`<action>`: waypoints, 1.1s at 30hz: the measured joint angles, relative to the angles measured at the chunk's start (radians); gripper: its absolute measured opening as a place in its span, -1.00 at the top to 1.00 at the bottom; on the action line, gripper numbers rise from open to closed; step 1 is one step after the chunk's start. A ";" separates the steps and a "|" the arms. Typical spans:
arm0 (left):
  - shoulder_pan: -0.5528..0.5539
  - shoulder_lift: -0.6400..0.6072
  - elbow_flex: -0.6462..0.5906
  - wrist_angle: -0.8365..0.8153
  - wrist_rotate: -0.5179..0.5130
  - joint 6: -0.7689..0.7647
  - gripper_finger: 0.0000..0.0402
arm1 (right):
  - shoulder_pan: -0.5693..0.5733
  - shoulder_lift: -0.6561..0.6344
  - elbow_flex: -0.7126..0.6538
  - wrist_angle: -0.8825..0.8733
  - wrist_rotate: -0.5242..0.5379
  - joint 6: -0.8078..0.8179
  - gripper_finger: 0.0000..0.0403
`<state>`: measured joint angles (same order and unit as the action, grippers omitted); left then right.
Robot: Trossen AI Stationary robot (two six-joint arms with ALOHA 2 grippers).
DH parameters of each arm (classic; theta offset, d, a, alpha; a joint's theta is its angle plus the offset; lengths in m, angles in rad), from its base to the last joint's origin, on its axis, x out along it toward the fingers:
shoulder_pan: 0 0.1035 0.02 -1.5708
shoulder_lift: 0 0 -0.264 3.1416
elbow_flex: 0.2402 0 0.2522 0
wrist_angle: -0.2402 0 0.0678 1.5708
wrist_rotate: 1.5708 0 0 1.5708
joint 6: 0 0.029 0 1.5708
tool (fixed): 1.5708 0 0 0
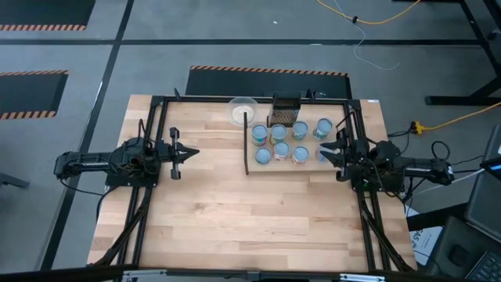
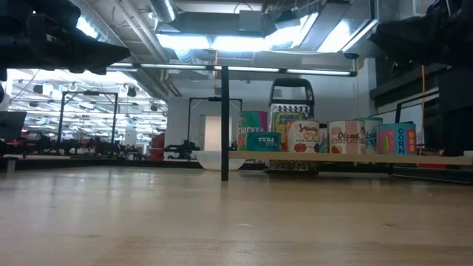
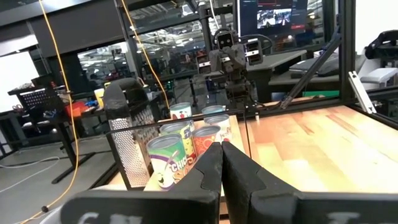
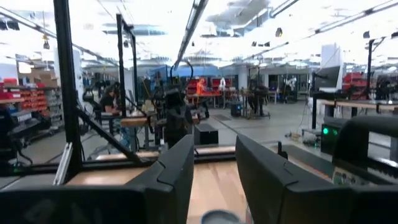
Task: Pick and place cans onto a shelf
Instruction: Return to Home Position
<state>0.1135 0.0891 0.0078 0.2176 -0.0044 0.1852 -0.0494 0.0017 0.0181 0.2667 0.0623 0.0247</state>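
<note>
**A:** How is the left gripper (image 1: 190,153) being held?

**B:** Its fingers (image 3: 205,168) are being pressed together, and nothing is being gripped. It is being held over the table (image 1: 235,227) on the left, well apart from the shelf (image 1: 282,166) and pointed toward it.

**A:** And the right gripper (image 1: 323,151)?

**B:** Its fingers (image 4: 174,174) are being held apart, with nothing being gripped between them. It is being held at the shelf's right end, just beside the nearest cans (image 1: 282,150). None is being touched.

**A:** Where are the cans being carried?

**B:** They are being borne upright on the shelf in two rows, to the right of its black bar (image 1: 246,149). In the low view the board is being shown raised off the tabletop.

**A:** What writing is being shown?

**B:** In the low view, "TUNA" is being read on the tuna can (image 2: 260,140) and "CHICKEN" on the chicken can (image 2: 253,120) behind it. "Diced" is being read on a white can (image 2: 347,137), and "CORN" on the corn can (image 2: 403,138).

**A:** Are other containers being seen?

**B:** A bowl (image 1: 243,111) is being seen on the table behind the shelf, just beside the grater (image 1: 286,110). White grains are being held in it.
</note>
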 joint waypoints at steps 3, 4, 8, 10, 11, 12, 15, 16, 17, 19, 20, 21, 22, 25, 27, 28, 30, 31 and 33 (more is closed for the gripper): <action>0.000 0.000 0.000 0.002 0.000 0.000 1.00 | 0.000 -0.001 0.000 -0.032 0.002 0.001 0.38; 0.000 0.000 0.000 0.000 0.000 0.000 1.00 | 0.000 -0.001 0.000 -0.056 0.008 0.006 0.38; 0.000 0.000 0.000 0.000 0.007 0.000 1.00 | 0.000 0.000 0.000 -0.133 0.065 0.020 0.38; 0.000 0.000 0.000 -0.001 0.020 0.004 1.00 | 0.000 0.000 0.000 -0.164 0.083 0.020 0.38; 0.000 0.000 0.000 -0.003 0.025 0.006 1.00 | 0.000 0.000 0.000 -0.176 0.086 0.019 0.38; 0.000 0.000 0.000 -0.009 0.026 0.007 1.00 | 0.000 0.000 -0.001 -0.182 0.087 0.018 0.38; 0.000 0.000 0.000 -0.035 0.023 0.007 1.00 | 0.000 0.000 -0.001 -0.193 0.087 0.019 0.38; 0.000 0.000 0.000 -0.041 0.023 0.007 1.00 | 0.000 0.000 -0.001 -0.196 0.087 0.019 0.38; 0.000 0.000 0.000 -0.049 0.023 0.007 1.00 | 0.000 0.000 -0.001 -0.200 0.086 0.019 0.38; 0.000 0.000 0.000 -0.058 0.023 0.007 1.00 | 0.000 0.000 -0.001 -0.208 0.086 0.019 0.38; 0.000 0.000 0.000 -0.058 0.023 0.007 1.00 | 0.000 0.000 -0.001 -0.220 0.086 0.019 0.38; 0.000 0.000 0.000 -0.065 0.023 0.006 1.00 | 0.000 0.000 -0.001 -0.236 0.086 0.019 0.38; 0.000 0.000 0.000 -0.076 0.023 0.006 1.00 | 0.000 0.001 -0.002 -0.242 0.086 0.019 0.38; 0.000 0.000 0.000 -0.095 0.023 0.006 1.00 | 0.000 0.005 -0.003 -0.243 0.084 0.020 0.38; 0.000 0.000 0.000 -0.121 0.023 0.002 1.00 | 0.000 0.005 -0.003 -0.242 0.084 0.020 0.38; 0.000 0.000 0.000 -0.130 0.023 -0.003 1.00 | 0.000 0.005 -0.003 -0.242 0.084 0.020 0.38; 0.000 0.000 0.000 -0.166 0.023 -0.030 1.00 | 0.000 0.005 -0.003 -0.241 0.084 0.020 0.38; 0.000 0.000 0.000 -0.192 0.022 -0.046 1.00 | 0.000 0.005 -0.003 -0.241 0.084 0.020 0.38; 0.000 0.002 0.000 -0.203 0.008 -0.056 1.00 | 0.000 0.005 -0.003 -0.240 0.084 0.020 0.38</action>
<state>0.1135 0.0910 0.0082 0.0142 0.0040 0.1294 -0.0494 0.0070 0.0154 0.0265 0.1462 0.0448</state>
